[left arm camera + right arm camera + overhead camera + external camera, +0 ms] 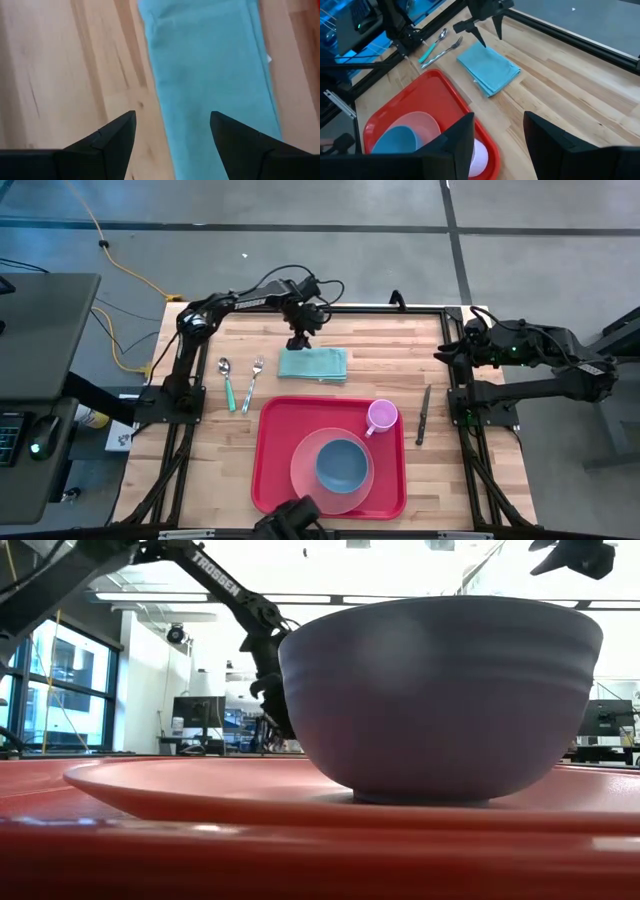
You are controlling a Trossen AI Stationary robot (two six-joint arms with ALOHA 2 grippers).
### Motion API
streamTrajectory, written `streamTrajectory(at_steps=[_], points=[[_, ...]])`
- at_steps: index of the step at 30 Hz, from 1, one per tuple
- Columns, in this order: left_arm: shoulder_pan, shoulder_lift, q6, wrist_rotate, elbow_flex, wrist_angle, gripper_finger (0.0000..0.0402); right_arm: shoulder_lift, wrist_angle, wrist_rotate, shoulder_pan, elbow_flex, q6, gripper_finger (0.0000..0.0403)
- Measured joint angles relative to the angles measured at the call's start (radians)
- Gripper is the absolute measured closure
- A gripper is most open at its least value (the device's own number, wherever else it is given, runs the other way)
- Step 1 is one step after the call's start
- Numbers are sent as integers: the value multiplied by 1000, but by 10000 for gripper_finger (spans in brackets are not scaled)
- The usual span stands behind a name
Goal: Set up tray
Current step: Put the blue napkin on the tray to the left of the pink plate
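Large red rectangular plastic tray [275, 442]: tabletop's near edge, centre. Step, judged: fetching folded teal cloth napkin [313, 364], far edge. Left gripper [299, 340]: fingers spread, empty, over napkin's end; next descend, pinch. Right gripper [497, 131]: parted, right edge.

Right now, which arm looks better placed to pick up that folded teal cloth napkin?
Probably the left. Its gripper hangs open right at the folded teal cloth napkin, fingers straddling its edge. The right gripper waits open at the table's far right edge, well away from it.
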Motion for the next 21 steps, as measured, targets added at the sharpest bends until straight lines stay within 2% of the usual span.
streamTrajectory(at_steps=[11,21], points=[[-5,44,28,-5,34,-112,115,0,10,-12,0,1,-7,254],[2,97,-22,26,35,-97,115,0,21,-12,0,1,-16,254]])
